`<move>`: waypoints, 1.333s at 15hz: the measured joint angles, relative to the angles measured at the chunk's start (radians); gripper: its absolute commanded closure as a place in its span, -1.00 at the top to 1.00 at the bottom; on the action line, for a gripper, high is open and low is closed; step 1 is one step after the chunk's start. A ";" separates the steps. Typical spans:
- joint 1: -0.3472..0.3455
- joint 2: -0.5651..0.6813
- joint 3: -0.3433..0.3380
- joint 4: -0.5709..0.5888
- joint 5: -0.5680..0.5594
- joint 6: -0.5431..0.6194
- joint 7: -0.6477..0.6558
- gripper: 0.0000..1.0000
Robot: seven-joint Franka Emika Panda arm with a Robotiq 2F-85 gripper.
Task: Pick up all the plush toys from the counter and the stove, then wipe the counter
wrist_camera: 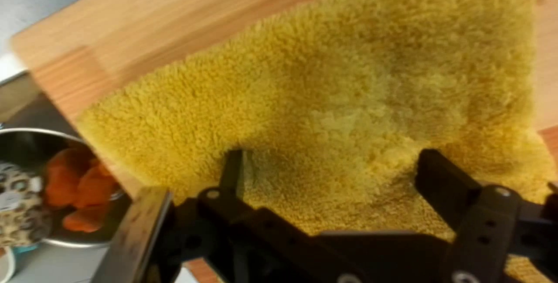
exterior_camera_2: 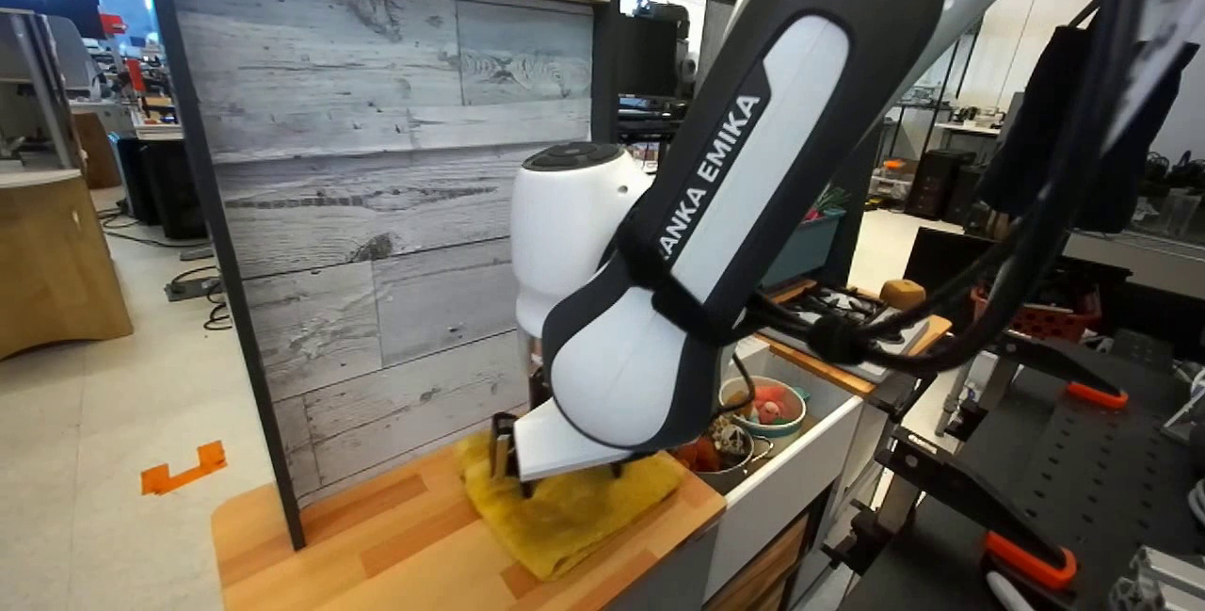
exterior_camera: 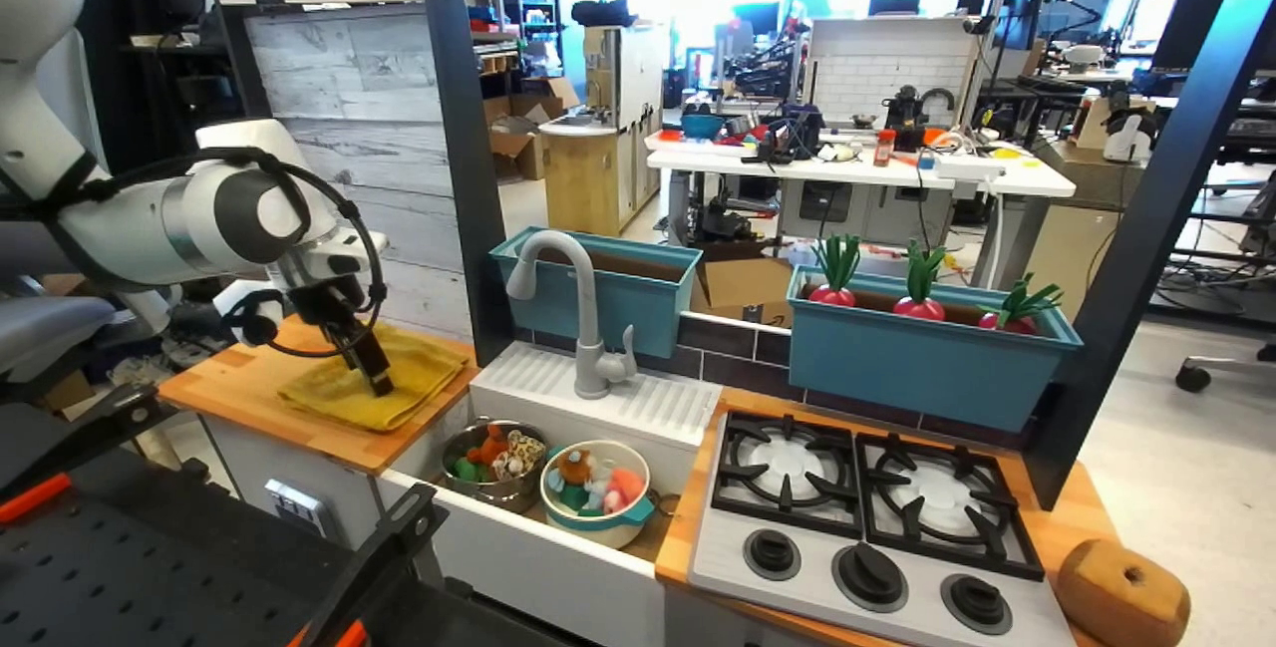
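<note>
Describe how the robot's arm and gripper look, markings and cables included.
The arm is white and rounded with black sections; white lettering reads "ANKA EMIKA", its start covered. A thick black cable runs along the outside. The gripper is black, with two slim, blunt fingers and small, round, greyish screw heads.

The desk [exterior_camera_2: 395,545] is light brown, with paler and darker patches. The cloth [wrist_camera: 270,91] is yellow. The jaws are black. The spotted toy [wrist_camera: 24,224] is cream with dark brown leopard spots. There is an orange toy [wrist_camera: 92,187], a green toy [exterior_camera: 466,470] and a pink-red toy [exterior_camera: 625,487]. The planters [exterior_camera: 912,358] are blue-green, and the radishes [exterior_camera: 919,309] are red with green leaves [exterior_camera: 923,268]. The stove [exterior_camera: 723,542] is light grey with black bars [exterior_camera: 788,517] and black knobs [exterior_camera: 869,575].
</note>
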 measured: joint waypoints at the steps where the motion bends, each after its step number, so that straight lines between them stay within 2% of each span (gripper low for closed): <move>1: -0.001 -0.009 -0.012 -0.011 -0.005 -0.028 -0.001 1.00; 3: -0.001 -0.012 -0.003 -0.006 -0.025 -0.061 -0.012 1.00; 8: 0.005 0.022 0.165 0.078 -0.025 -0.061 -0.067 1.00; 11: 0.015 0.039 0.212 0.115 -0.022 -0.070 -0.079 1.00; 14: 0.012 0.023 0.185 0.093 -0.022 -0.079 -0.083 1.00; 20: -0.008 -0.066 0.023 -0.074 -0.067 -0.182 -0.083 1.00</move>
